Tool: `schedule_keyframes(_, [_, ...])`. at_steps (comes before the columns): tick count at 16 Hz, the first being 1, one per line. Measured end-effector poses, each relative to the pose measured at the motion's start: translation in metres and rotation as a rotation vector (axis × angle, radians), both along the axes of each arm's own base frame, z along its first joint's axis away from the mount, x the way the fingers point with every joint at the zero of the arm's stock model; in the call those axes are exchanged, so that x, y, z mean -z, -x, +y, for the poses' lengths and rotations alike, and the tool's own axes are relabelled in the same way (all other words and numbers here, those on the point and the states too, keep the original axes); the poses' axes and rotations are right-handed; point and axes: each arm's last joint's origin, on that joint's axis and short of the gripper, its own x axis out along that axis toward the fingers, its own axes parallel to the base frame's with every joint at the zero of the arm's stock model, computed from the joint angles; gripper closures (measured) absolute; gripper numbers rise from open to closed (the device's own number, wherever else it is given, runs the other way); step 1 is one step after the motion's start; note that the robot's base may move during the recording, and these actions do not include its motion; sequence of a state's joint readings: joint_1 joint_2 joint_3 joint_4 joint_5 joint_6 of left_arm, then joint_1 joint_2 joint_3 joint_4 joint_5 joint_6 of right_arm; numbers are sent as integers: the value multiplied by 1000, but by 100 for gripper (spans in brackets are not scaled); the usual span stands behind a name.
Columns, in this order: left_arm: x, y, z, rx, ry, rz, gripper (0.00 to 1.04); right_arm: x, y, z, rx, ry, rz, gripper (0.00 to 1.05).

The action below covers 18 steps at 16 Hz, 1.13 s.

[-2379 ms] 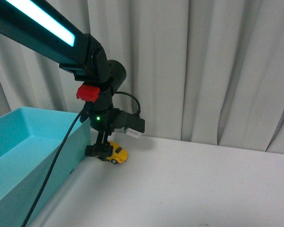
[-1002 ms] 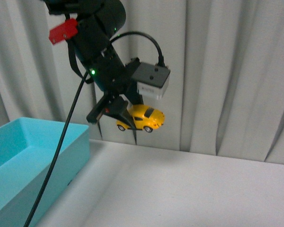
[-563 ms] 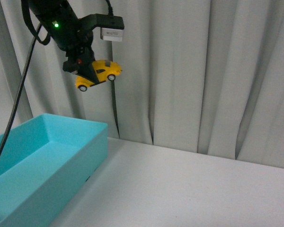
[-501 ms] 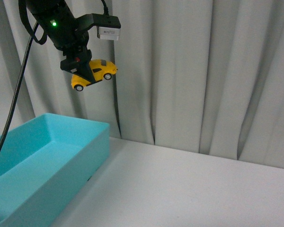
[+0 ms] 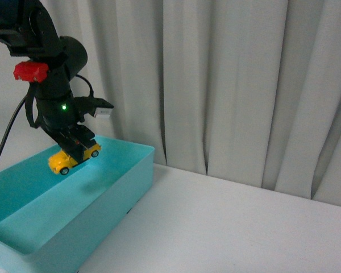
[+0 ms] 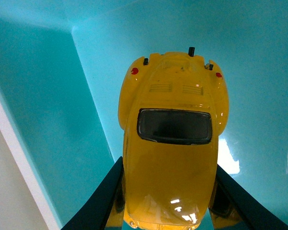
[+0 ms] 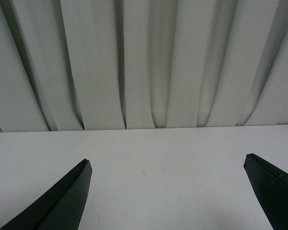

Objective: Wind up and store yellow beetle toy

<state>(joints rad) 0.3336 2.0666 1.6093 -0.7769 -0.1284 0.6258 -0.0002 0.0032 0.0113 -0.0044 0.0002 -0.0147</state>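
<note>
The yellow beetle toy point(image 5: 74, 157) is a small glossy yellow car with dark windows. My left gripper point(image 5: 78, 149) is shut on it and holds it in the air above the inside of the turquoise bin point(image 5: 125, 187), near the bin's far end. In the left wrist view the toy point(image 6: 170, 143) fills the middle, clamped at its sides between the two dark fingers point(image 6: 97, 203), with the bin's floor point(image 6: 48, 120) below it. My right gripper point(image 7: 168, 191) is open and empty over the white table point(image 7: 153, 158); it does not show in the front view.
The turquoise bin sits at the left of the white table point(image 5: 233, 227). Pleated white curtains point(image 5: 227, 85) hang along the table's far edge. A black cable point(image 5: 5, 142) trails from the left arm.
My left gripper, holding the toy, has come down from high in front of the curtain to just above the bin's inside. The front view has shifted too.
</note>
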Motion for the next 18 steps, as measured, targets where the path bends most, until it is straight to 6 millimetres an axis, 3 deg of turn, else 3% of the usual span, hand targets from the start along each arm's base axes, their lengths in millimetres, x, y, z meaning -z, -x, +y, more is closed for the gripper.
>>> schedule_keyframes(6, [37,-9,9,-89,14,68,64,0,0,0,0,0,0,7])
schedule_keyframes(14, [38,-12,10,-115,26,69,64,0,0,0,0,0,0,7])
schedule_keyframes(18, [26,-22,17,-148,40,44,15,0,0,0,0,0,0,7])
